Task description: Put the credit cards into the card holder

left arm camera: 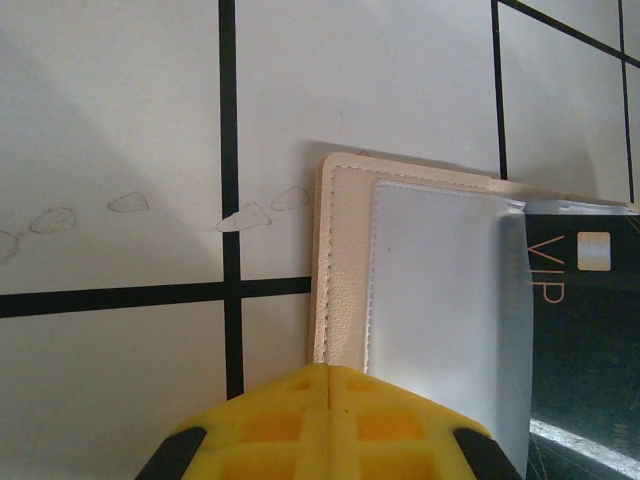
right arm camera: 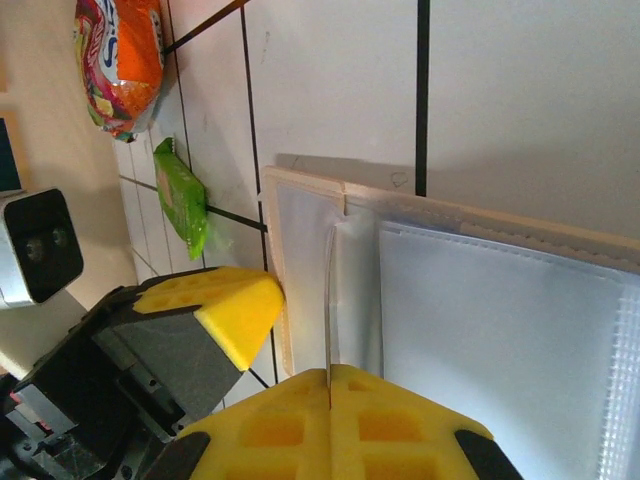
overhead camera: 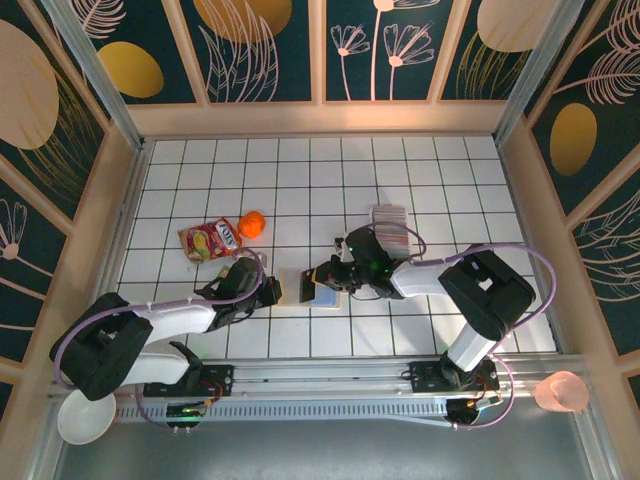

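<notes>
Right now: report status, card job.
Left pincer shut, tips at card holder edge. Right pincer shut on credit card, edge-on over holder. Green sachet near left pincer, clear of holder.

Open card holder (left arm camera: 342, 270), credit card (right arm camera: 328, 300) edge-on

White tiled floor (overhead camera: 300, 170) with black grout, enclosed by dark walls (overhead camera: 270, 50) bearing golden leaf patterns.

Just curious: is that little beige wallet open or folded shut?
Open. The card holder lies spread, its inside pockets showing in both wrist views.
</notes>
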